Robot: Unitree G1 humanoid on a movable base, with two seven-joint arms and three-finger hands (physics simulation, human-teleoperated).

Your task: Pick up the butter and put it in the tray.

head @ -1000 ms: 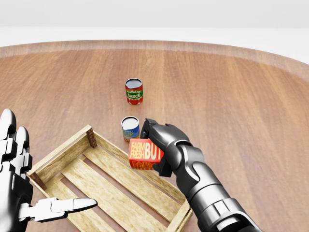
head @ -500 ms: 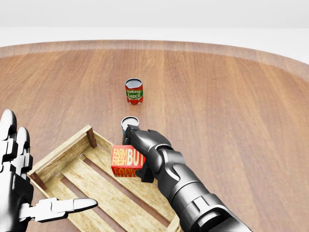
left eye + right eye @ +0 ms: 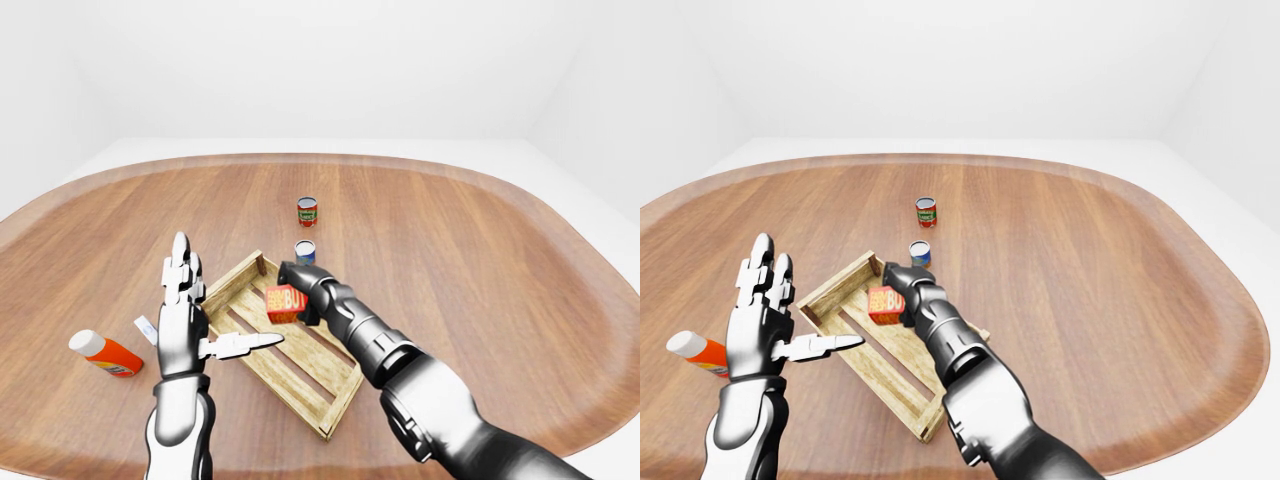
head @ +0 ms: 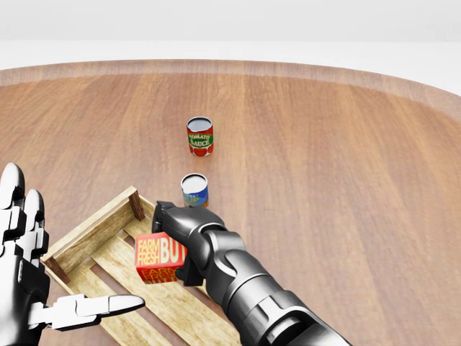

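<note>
At the near left of the head view, the left hand [image 4: 29,281] stands open, fingers straight up and thumb pointing right, beside the near left end of the wooden tray [image 4: 86,231]. It holds nothing. To its left, seen in the left-eye view, an orange bottle with a white cap [image 3: 104,354] lies on its side on the round wooden table [image 4: 346,158], with a small white item just beside it, too small to tell what it is.

Just right of the open hand, the right hand [image 4: 189,245] is closed around the butter [image 4: 160,258], a red box lettered "FARM FRESH BUT". The box is held over the slats of the tray, toward its far end. Whether it touches the slats cannot be told. The dark right arm runs from the near right edge up to it, crossing the tray's right rail.

Farther off, a blue-labelled can [image 4: 194,189] stands upright on the table just past the tray's far rail. Beyond that, well apart from the tray, a red tomato sauce can [image 4: 200,135] also stands upright.
</note>
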